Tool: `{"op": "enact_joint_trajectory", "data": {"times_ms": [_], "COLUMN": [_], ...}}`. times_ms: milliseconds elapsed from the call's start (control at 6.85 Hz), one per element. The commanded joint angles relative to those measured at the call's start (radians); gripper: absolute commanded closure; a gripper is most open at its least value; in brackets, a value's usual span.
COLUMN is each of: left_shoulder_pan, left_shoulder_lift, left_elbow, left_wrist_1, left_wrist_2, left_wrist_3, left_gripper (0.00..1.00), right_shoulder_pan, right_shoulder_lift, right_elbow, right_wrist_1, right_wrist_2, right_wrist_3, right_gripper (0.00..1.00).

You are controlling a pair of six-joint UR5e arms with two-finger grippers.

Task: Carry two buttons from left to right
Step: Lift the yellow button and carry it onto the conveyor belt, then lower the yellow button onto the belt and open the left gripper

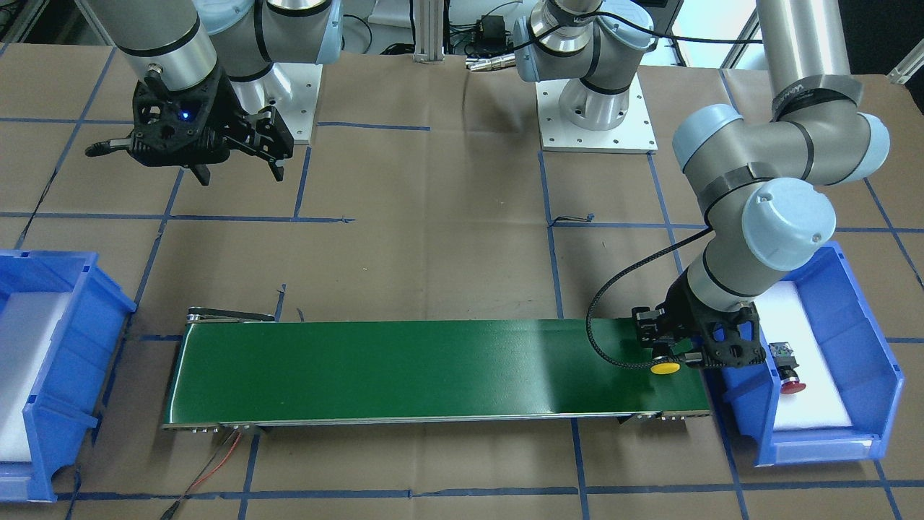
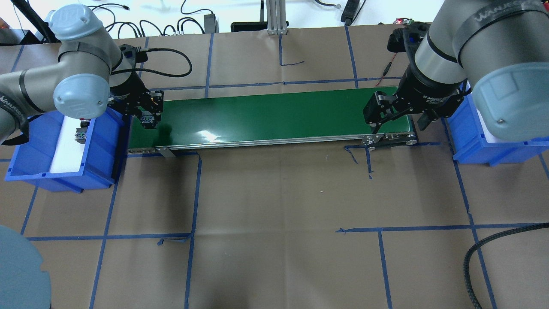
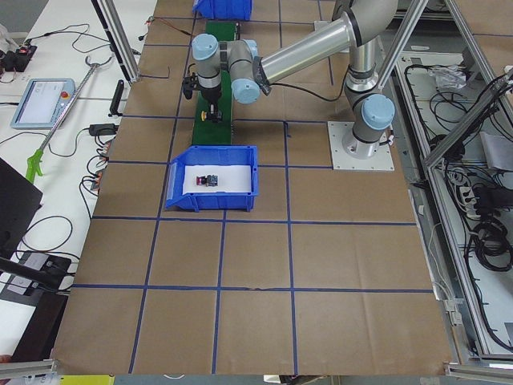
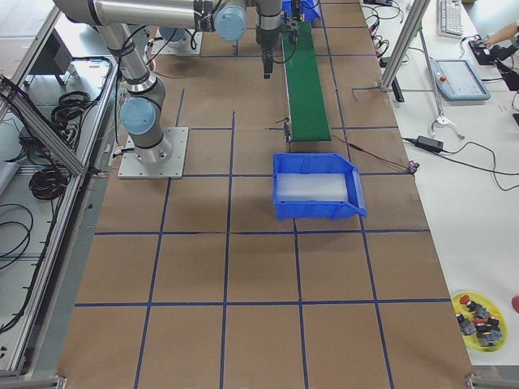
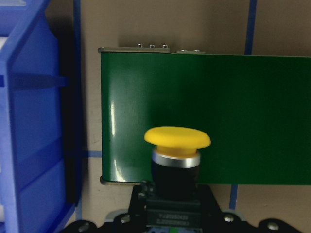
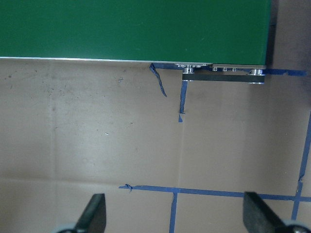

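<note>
Risk at release: toppling or rolling of the yellow button (image 5: 177, 138) on its round cap if let go tilted or too high above the green conveyor belt (image 1: 433, 368); possible fall off the belt's end, so near the edge beside the left blue bin (image 1: 873, 361). Left gripper (image 1: 675, 352) pointing down, low over that end, clamped on the button's dark body; contact with the belt not discernible. Red button (image 1: 792, 386) lying on white foam (image 1: 816, 347) inside that bin. Right gripper (image 6: 175, 218) spread wide, empty, above the paper-covered table (image 2: 274, 193) by the belt's far end
</note>
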Motion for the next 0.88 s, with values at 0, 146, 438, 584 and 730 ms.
{"op": "enact_joint_trajectory", "data": {"times_ms": [0, 146, 438, 584, 730], "left_shoulder_pan": [-0.009, -0.019, -0.019, -0.019, -0.019], "left_shoulder_lift": [-0.052, -0.051, -0.051, -0.051, -0.035], "left_elbow": [-0.007, -0.008, -0.011, -0.011, -0.008], "left_wrist_1": [0.045, 0.050, 0.054, 0.065, 0.064], "left_wrist_2": [0.000, 0.003, 0.001, -0.003, -0.012], "left_wrist_3": [-0.028, -0.030, -0.028, -0.028, -0.027], "left_gripper": [0.89, 0.89, 0.56, 0.01, 0.00], "right_shoulder_pan": [0.000, 0.000, 0.000, 0.000, 0.000], "right_shoulder_lift": [0.000, 0.002, 0.000, 0.000, 0.000], "right_elbow": [0.000, 0.000, 0.000, 0.000, -0.002], "right_wrist_1": [0.000, 0.000, 0.000, 0.000, 0.000], "right_wrist_2": [0.000, 0.000, 0.000, 0.000, 0.000], "right_wrist_3": [0.000, -0.001, -0.001, -0.001, 0.000], "right_gripper": [0.00, 0.00, 0.00, 0.00, 0.00]}}
